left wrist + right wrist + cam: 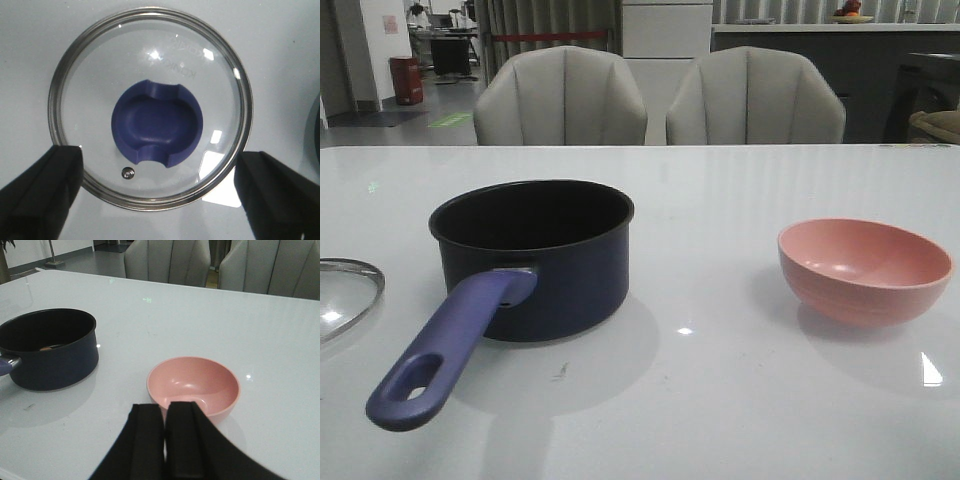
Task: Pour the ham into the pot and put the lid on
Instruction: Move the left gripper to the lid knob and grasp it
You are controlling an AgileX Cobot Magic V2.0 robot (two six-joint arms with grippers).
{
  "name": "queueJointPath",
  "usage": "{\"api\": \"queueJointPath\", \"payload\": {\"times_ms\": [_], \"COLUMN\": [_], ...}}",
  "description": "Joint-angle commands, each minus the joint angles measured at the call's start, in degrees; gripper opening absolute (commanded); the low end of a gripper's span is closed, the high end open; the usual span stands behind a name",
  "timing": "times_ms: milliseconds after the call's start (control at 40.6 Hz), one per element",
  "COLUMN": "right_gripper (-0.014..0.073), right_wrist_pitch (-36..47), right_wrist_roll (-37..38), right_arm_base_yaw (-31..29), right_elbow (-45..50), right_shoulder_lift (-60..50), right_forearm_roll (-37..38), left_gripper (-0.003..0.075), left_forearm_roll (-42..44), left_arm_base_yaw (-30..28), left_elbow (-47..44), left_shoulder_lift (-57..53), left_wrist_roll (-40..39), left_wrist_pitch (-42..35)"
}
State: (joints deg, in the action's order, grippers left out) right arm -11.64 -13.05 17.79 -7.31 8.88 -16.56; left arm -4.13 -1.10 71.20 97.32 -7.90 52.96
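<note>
Over lid [150, 107] — left gripper [159, 185] spread wide | right gripper [165, 440] clenched, empty — near bowl [193, 385]

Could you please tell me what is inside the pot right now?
In the right wrist view, one small orange-pink chunk of ham lies on the black floor of the pot. The near wall hides most of the floor, so more pieces cannot be ruled out. The lid is off.

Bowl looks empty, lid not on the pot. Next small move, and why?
Probably lower the left gripper onto the lid's blue knob. Its fingers are spread wide above the lid, the pink bowl is empty, a chunk of ham lies in the uncovered pot.
</note>
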Motion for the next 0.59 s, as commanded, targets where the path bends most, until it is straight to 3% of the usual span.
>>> {"api": "queueJointPath", "payload": {"times_ms": [0, 197, 567], "right_gripper": [0.0178, 0.0178, 0.0178], "right_wrist_pitch": [4.16, 4.16, 4.16], "right_wrist_roll": [-0.37, -0.37, -0.37], "right_arm_base_yaw": [-0.08, -0.08, -0.08], "right_elbow": [-1.61, -1.61, -1.61], "right_shoulder_lift": [0.49, 0.49, 0.49], "right_forearm_roll": [0.00, 0.00, 0.00], "left_gripper": [0.0638, 0.0638, 0.0638], "left_forearm_roll": [0.00, 2.03, 2.50], "left_arm_base_yaw": [1.21, 1.79, 1.48], "left_elbow": [4.49, 7.63, 7.67], "left_shoulder_lift": [0.38, 4.58, 6.13], "left_wrist_roll": [1.46, 1.13, 1.04], "left_wrist_pitch": [0.96, 3.78, 1.37]}}
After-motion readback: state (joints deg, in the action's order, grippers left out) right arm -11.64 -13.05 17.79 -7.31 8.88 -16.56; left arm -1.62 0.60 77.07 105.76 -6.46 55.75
